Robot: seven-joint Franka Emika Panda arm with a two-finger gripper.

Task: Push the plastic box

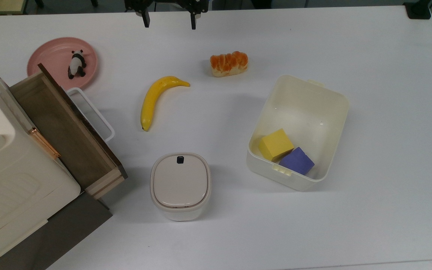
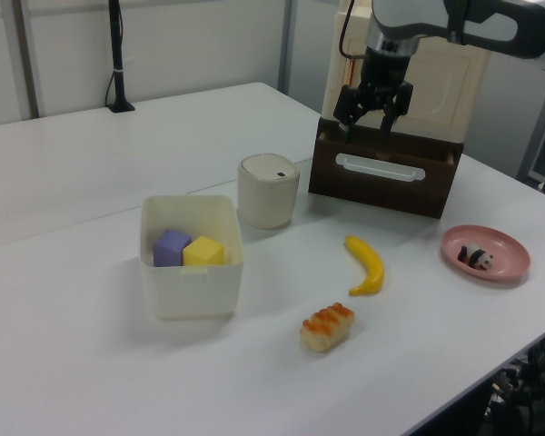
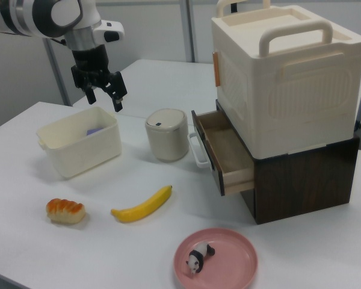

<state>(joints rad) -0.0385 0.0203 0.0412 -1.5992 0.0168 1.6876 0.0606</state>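
Fingers of the tool (image 1: 169,22) stand spread apart with nothing between them, hanging above the table (image 1: 388,112) at the top view's upper edge. Below it in the top view lie a bread roll (image 1: 229,63) and a banana (image 1: 159,99). The plastic box (image 1: 298,131) sits well apart from the tool, toward the top view's right, holding a yellow block (image 1: 275,144) and a purple block (image 1: 296,161) touching each other at its near end.
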